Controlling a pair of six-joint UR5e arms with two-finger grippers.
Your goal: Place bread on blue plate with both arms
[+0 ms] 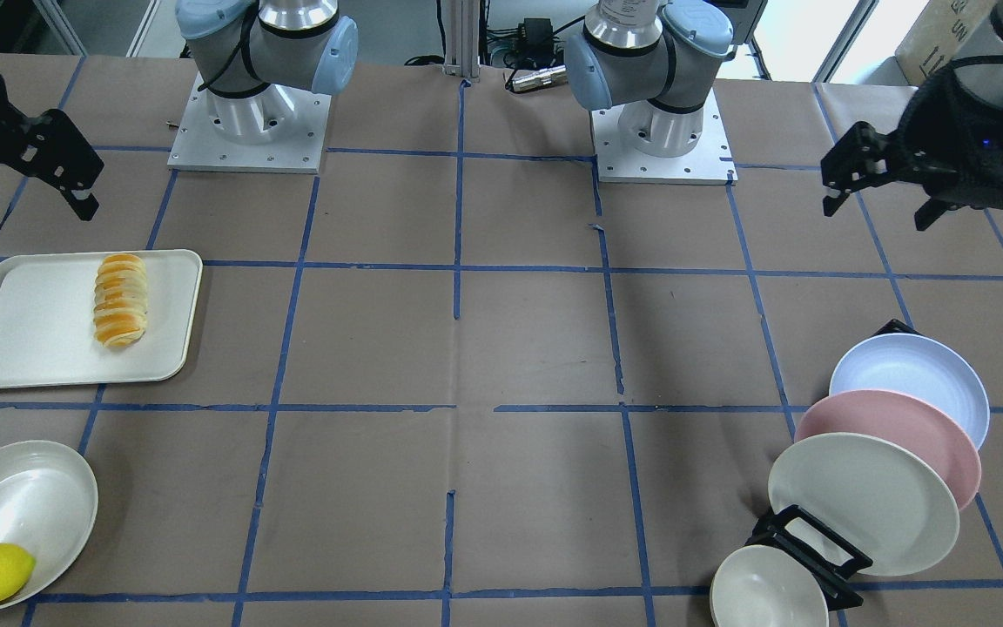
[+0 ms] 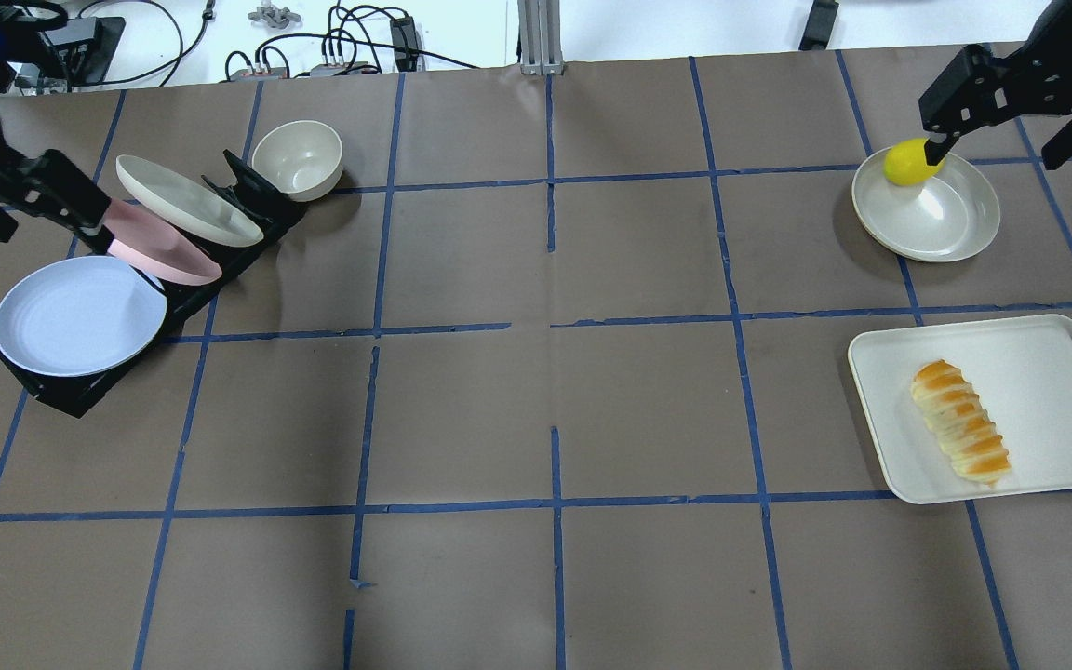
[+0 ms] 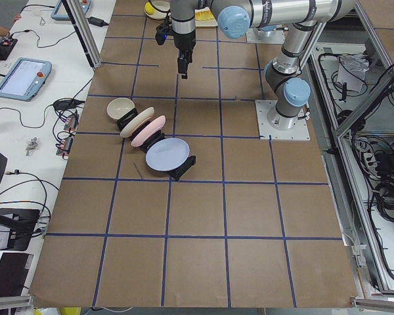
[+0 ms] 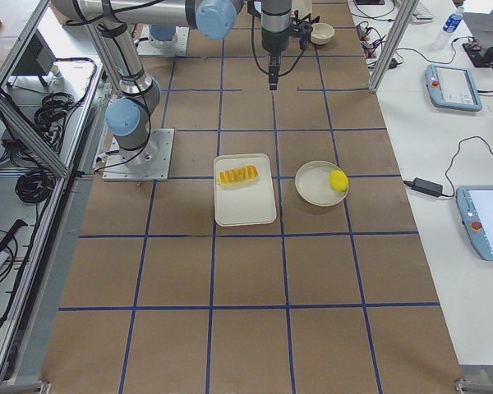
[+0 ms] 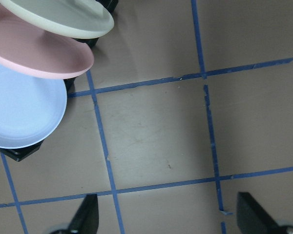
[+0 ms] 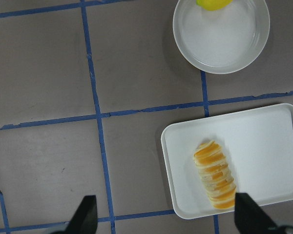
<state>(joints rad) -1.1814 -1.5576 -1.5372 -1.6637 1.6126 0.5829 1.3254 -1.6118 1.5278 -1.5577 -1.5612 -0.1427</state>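
Note:
The bread (image 1: 121, 300) lies on a white tray (image 1: 23, 340) on my right side; it also shows in the overhead view (image 2: 961, 435) and in the right wrist view (image 6: 215, 174). The blue plate (image 2: 80, 314) leans in a black rack on my left, at the rack's end nearest me (image 1: 911, 383) (image 5: 19, 112). My left gripper (image 2: 43, 200) hangs open and empty, high over bare table, beside the rack. My right gripper (image 2: 1001, 140) hangs open and empty, high near the tray's inner edge. Both grippers' fingertips (image 5: 88, 214) (image 6: 85, 214) are spread wide.
The black rack (image 2: 252, 186) also holds a pink plate (image 2: 164, 256), a cream plate (image 2: 187, 200) and a small bowl (image 2: 299, 158). A white bowl (image 2: 941, 209) with a yellow lemon (image 2: 908, 160) stands beyond the tray. Brown paper with blue tape lines covers the table.

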